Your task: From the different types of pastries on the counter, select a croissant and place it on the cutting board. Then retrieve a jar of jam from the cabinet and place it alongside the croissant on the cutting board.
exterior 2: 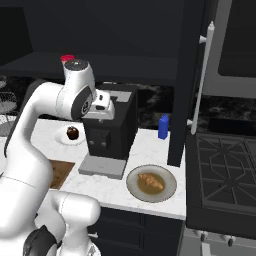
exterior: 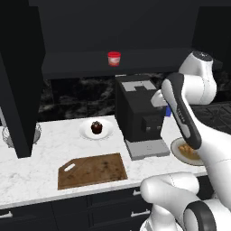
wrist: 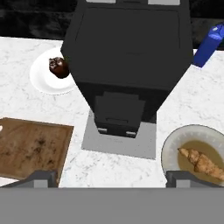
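The pincer [wrist: 112, 177] hangs wide open, holding nothing, above the black coffee machine [wrist: 127, 61]. The croissant [wrist: 202, 162] lies on its plate [wrist: 175, 148] by one fingertip, the cutting board [wrist: 33, 146] on the counter [wrist: 26, 103] by the other. Beyond the machine, the jar of jam [exterior: 114, 58] sits on the cabinet shelf [exterior: 81, 63].

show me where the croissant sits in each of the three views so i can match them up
Left base view: croissant at the right edge, partly behind the arm, on its plate.
Right base view: lower centre, on the plate.
Hand view: bottom right, on the plate.
Shared landmark: the black coffee machine, beside the plate in every view.
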